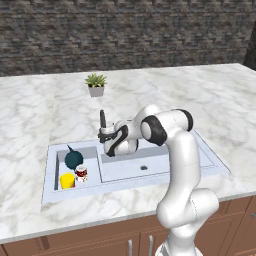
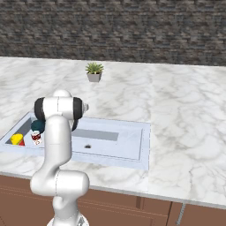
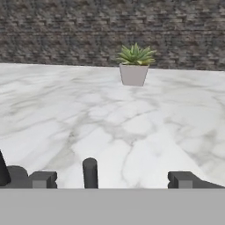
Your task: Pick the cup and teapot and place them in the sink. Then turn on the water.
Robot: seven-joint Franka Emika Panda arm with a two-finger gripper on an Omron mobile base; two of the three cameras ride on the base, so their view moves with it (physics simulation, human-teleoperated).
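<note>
Marble tabletop (image 1: pixel 45 105) lies open beyond the sink (image 1: pixel 150 172). One cup (image 1: pixel 67 180), one teapot (image 1: pixel 73 159), one can (image 1: pixel 81 173) share its side basin. My end effector (image 3: pixel 110 180) gapes wide at the faucet (image 1: pixel 102 120).

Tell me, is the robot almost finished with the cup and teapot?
Nearly. The cup and teapot already sit in the small basin of the sink, beside a red-and-white can. The gripper is at the faucet, its jaws open and holding nothing. No water is running, so turning it on is left.
</note>
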